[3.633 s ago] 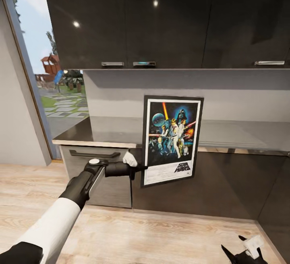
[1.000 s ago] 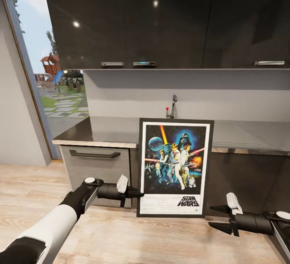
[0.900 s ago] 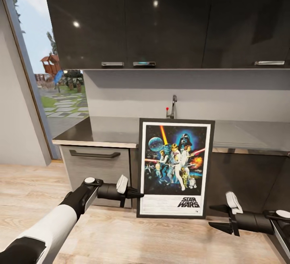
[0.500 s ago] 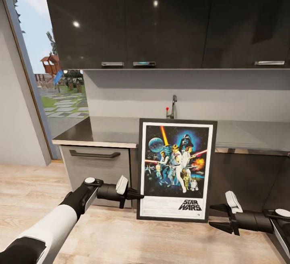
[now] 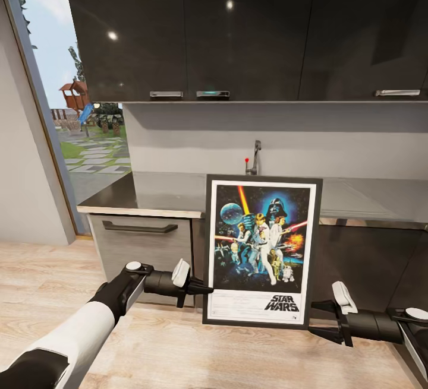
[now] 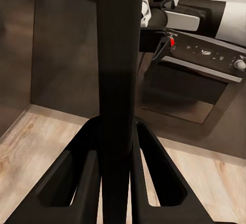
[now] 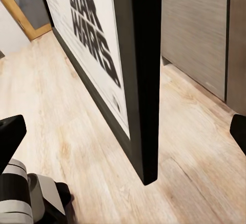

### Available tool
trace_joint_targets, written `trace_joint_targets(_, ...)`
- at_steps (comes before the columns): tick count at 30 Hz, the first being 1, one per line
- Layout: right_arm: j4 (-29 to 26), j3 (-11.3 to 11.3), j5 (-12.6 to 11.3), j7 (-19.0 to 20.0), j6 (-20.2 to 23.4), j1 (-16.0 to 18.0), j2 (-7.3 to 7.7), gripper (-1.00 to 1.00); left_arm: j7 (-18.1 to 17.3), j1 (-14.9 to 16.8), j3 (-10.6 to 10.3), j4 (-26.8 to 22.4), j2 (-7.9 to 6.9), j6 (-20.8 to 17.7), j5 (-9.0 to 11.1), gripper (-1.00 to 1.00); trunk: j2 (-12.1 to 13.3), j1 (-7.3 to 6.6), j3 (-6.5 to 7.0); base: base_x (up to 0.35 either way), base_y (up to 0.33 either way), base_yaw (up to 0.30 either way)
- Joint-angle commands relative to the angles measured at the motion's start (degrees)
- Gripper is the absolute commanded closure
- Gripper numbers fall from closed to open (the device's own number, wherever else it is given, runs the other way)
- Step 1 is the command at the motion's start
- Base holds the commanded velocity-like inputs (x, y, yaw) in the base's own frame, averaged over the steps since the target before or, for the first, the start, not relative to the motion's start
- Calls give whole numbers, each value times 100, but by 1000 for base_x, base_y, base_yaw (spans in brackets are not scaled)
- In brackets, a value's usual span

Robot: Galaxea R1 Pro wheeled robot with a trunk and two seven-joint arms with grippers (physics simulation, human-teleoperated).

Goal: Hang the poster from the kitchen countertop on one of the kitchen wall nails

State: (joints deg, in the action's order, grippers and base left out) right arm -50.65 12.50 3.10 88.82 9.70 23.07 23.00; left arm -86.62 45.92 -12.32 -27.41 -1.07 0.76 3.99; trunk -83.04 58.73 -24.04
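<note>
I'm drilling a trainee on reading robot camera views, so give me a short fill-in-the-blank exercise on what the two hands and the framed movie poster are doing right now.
1. The left hand is shut on the ____ edge of the upright black-framed Star Wars poster, as the head view shows it.
2. The right hand is ____, with the poster's edge between its spread fingers, not yet clamped.
3. The chrome tap rises from the glossy grey ____ behind the poster.

Missing words: left; open; countertop
</note>
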Motion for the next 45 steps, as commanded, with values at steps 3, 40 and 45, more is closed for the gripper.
trace_joint_targets(3,-6,15,33,30,59,4,-5,-100,13,5,-42,-2,-7,30,41,100,-4,0,-7,0,0,0)
trace_joint_targets(40,-6,15,33,19,36,4,-6,-100,-4,5,-60,2,85,32,41,100,-4,0,-7,0,0,0)
trace_joint_targets(45,-6,15,31,6,20,4,-17,-100,-4,5,-60,3,88,30,41,100,-4,0,-7,0,0,0)
